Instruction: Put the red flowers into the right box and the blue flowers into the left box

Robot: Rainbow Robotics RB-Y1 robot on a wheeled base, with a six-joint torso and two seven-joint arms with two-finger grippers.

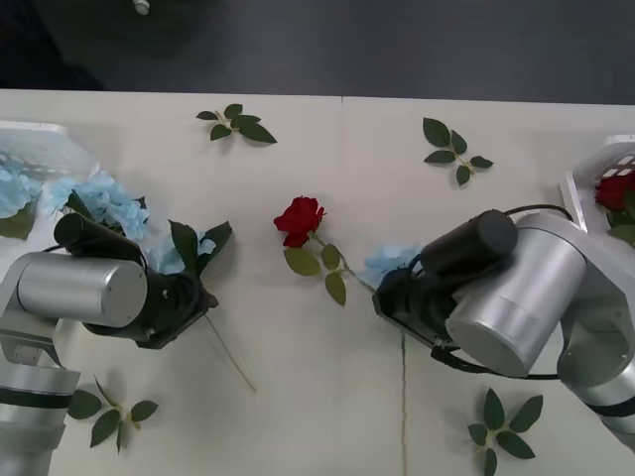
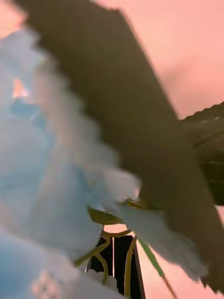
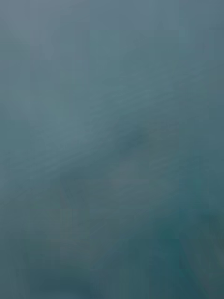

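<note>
The left gripper sat low over blue flowers (image 1: 109, 203) on the table (image 1: 327, 387), the right one higher up at a blue flower; finger states: can't tell. 1 red rose (image 1: 299, 218) lay between them.

White table (image 1: 327, 387), seam running front to back near the middle. Lying on it: one red rose (image 1: 299, 219) near centre, stem angled toward the right; blue flower cluster (image 1: 104, 203) at left with leaves and a thin stem (image 1: 230, 358) trailing forward; another pale blue cluster (image 1: 389, 261) right of centre, partly covered. Loose leaf sprigs at far centre-left (image 1: 236, 124), far right (image 1: 454, 149), near left (image 1: 109, 415), near right (image 1: 504, 426). White left box (image 1: 40, 139) at left edge, right box (image 1: 595, 169) at right edge.
</note>
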